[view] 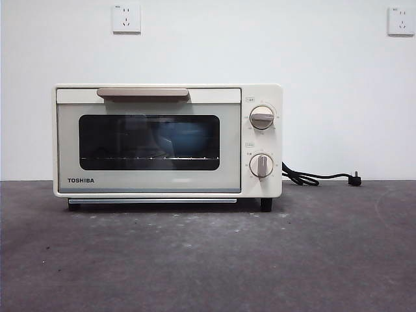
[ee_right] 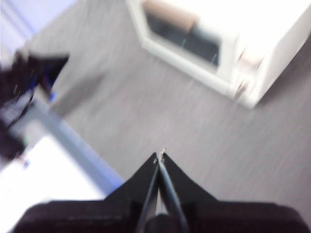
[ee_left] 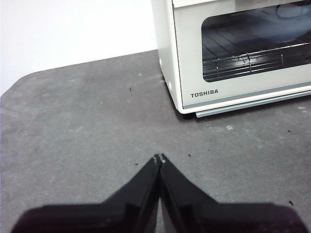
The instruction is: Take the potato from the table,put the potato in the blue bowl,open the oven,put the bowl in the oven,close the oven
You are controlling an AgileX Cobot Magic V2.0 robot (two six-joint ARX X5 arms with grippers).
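The cream-white TOSHIBA oven (view: 168, 140) stands on the dark grey table (view: 208, 260) with its door closed. Through the dark glass a blue bowl (view: 185, 138) shows dimly on the wire rack; it also shows faintly in the left wrist view (ee_left: 284, 26). The potato is hidden from view. My left gripper (ee_left: 159, 158) is shut and empty, low over the table in front of the oven's (ee_left: 233, 53) left corner. My right gripper (ee_right: 160, 155) is shut and empty, high above the table, with the oven (ee_right: 218, 43) seen blurred beyond it.
A black cord and plug (view: 318, 177) lie on the table right of the oven. Two wall sockets (view: 126, 18) sit on the white wall behind. The other arm (ee_right: 29, 82) and the table's edge show blurred in the right wrist view.
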